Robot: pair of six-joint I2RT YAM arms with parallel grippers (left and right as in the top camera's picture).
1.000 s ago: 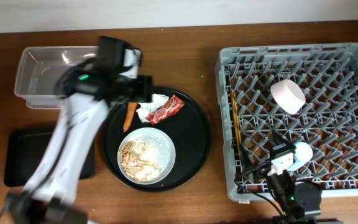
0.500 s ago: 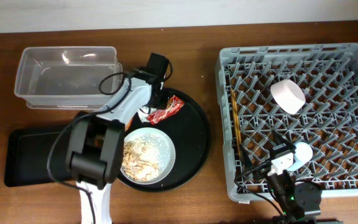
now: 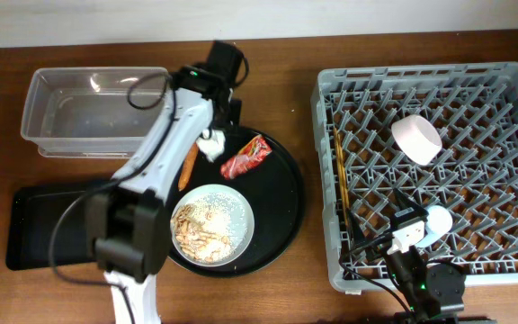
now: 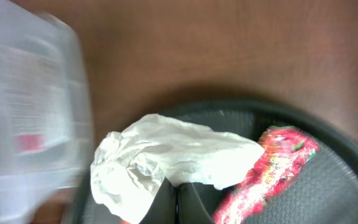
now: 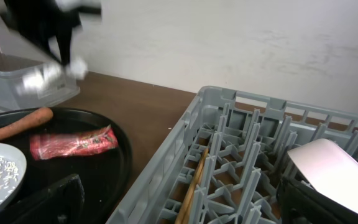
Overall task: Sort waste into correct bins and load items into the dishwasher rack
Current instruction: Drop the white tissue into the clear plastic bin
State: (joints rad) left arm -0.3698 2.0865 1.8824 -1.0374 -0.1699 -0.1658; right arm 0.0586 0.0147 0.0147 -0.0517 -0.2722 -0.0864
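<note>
Left gripper (image 4: 178, 200) pinches the crumpled white napkin (image 4: 169, 160) between fingers closed almost together, the paper bulging just past the tips. In the wrist view, the small red wrapper (image 4: 269, 165) lies just right of the fingers on the round black tray (image 4: 340, 186), with the clear tub (image 4: 23, 106) to their left. Right gripper (image 5: 182, 202) has its fingers spread wide and empty, the dishwasher rack (image 5: 229, 124) just ahead of them.

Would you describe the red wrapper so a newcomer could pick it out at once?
Start at the large round black tray in the table's middle, left of the grey dishwasher rack. On its upper part, above the speckled plate, lies the red wrapper. It is the only red thing there, right of the white napkin pinched by the left gripper.
</note>
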